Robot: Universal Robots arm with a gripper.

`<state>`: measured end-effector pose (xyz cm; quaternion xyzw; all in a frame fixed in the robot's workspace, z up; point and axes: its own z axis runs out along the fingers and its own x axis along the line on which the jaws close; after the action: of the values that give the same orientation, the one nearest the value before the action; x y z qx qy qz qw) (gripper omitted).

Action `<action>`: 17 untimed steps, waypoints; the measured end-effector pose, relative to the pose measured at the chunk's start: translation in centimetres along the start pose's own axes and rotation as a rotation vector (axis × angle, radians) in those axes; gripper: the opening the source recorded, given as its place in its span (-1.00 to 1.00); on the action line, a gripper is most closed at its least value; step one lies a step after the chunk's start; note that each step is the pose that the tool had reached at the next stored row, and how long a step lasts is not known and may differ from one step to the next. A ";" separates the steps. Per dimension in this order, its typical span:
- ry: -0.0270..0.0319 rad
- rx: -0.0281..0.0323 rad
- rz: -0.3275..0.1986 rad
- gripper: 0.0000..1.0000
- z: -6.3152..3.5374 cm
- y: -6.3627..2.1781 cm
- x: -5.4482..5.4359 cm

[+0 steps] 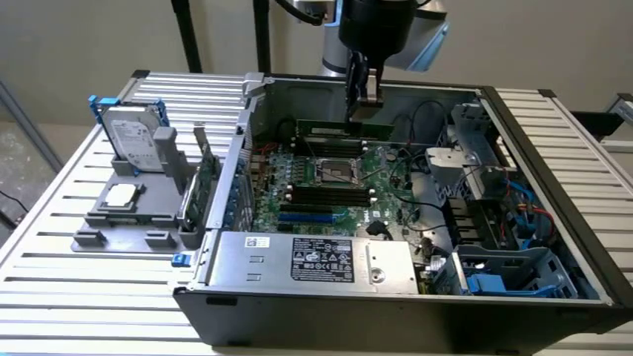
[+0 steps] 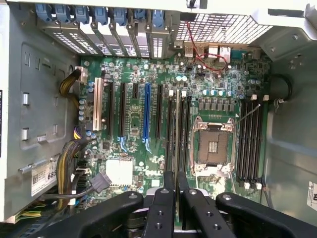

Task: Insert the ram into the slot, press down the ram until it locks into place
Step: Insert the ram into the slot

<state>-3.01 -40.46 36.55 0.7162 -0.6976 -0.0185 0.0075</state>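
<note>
The ram [image 1: 346,130], a long thin green stick, hangs level above the motherboard inside the open computer case [image 1: 554,185]. My gripper [image 1: 363,110] comes down from above and is shut on its top edge. In the wrist view the ram [image 2: 177,134] is seen edge-on as a thin line running out from between the black fingers [image 2: 162,208] of the gripper [image 2: 177,191]. It lies over the bank of long black slots [image 2: 185,129] beside the CPU socket [image 2: 214,144]. These slots [image 1: 316,196] lie well below the stick. I cannot tell which slot it lines up with.
More black slots [image 2: 249,139] sit across the CPU socket. A blue socket [image 2: 146,111] and a white one [image 2: 97,104] lie further along the board. The power supply [image 1: 307,259] and drive cage [image 1: 505,271] wall in the board. A grey fixture [image 1: 129,211] on the slatted table holds a hard drive [image 1: 133,144].
</note>
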 end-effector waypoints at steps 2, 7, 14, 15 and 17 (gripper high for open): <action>-0.0001 0.0015 0.000 -0.73 0.37 0.00 0.0; 0.0001 0.0049 0.000 -0.73 1.27 0.00 0.0; 0.0002 0.0113 0.002 -0.73 2.54 0.09 0.0; 0.0002 0.0130 0.005 -0.73 2.72 0.15 0.0; 0.0001 0.0169 0.013 -0.73 3.10 0.29 0.0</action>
<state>-3.42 -40.46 33.46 0.7118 -0.7023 -0.0125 0.0016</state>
